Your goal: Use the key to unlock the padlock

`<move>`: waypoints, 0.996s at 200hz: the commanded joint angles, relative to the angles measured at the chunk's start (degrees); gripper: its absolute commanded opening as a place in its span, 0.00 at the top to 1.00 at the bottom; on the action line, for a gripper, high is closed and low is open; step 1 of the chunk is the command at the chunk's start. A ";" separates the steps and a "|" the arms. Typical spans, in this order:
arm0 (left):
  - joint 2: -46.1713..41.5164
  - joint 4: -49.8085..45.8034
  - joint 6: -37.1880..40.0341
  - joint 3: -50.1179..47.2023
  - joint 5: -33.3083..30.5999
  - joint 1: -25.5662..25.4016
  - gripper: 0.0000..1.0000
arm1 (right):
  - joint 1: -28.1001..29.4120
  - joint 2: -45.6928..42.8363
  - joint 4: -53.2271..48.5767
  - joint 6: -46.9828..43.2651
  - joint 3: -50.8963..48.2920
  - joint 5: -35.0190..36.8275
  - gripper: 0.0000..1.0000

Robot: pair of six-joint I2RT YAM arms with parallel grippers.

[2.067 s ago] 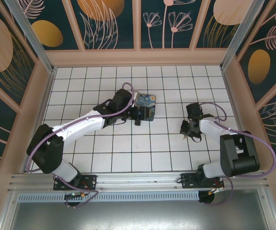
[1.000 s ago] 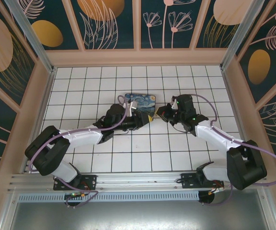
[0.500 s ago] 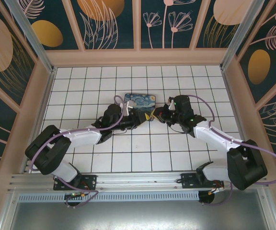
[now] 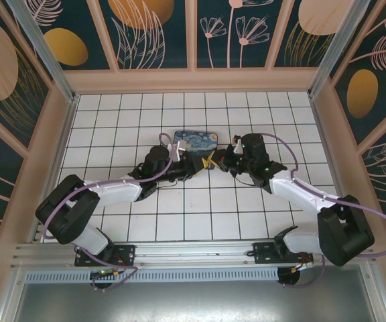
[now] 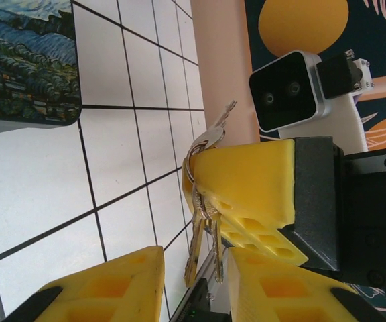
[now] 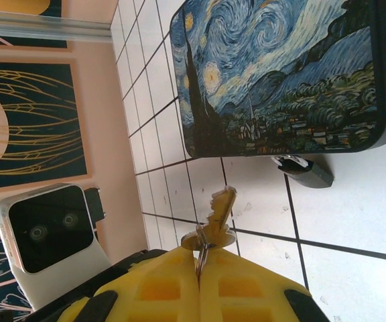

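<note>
While the right gripper (image 6: 198,260) is clamped fully shut on the key (image 6: 220,206), blade poking past its tips, the left gripper (image 5: 194,263) is partly open. Its jaws are apart, the hanging keys (image 5: 203,231) dangle in the gap, and nothing is gripped. The padlock (image 6: 305,172) lies on the tiles (image 6: 344,221), just beside the painted box (image 6: 280,74).

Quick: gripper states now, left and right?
Left gripper: open, fingers either side of the hanging keys, not clamped.
Right gripper: closed, holding the keys.
</note>
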 commanded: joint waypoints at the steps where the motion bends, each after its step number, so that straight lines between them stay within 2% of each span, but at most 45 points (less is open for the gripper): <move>1: -0.26 2.40 -0.51 -0.12 1.01 0.67 0.70 | 0.48 -0.66 2.21 0.86 -0.57 -0.63 1.00; 34: -0.41 2.44 -0.51 -0.36 0.96 1.00 0.74 | 0.78 -0.13 3.14 1.28 -0.97 -1.15 1.00; 88: -0.83 2.92 -0.60 -0.81 0.88 1.42 0.74 | 0.92 0.39 4.46 1.90 -1.32 -2.02 1.00; 140: -1.75 2.88 -0.82 -1.95 0.70 2.05 0.83 | 1.96 1.21 4.91 2.16 -1.10 -2.08 1.00; 199: -2.38 3.54 -0.86 -2.10 1.58 2.22 0.81 | 3.05 1.89 7.29 3.33 -1.36 -2.13 1.00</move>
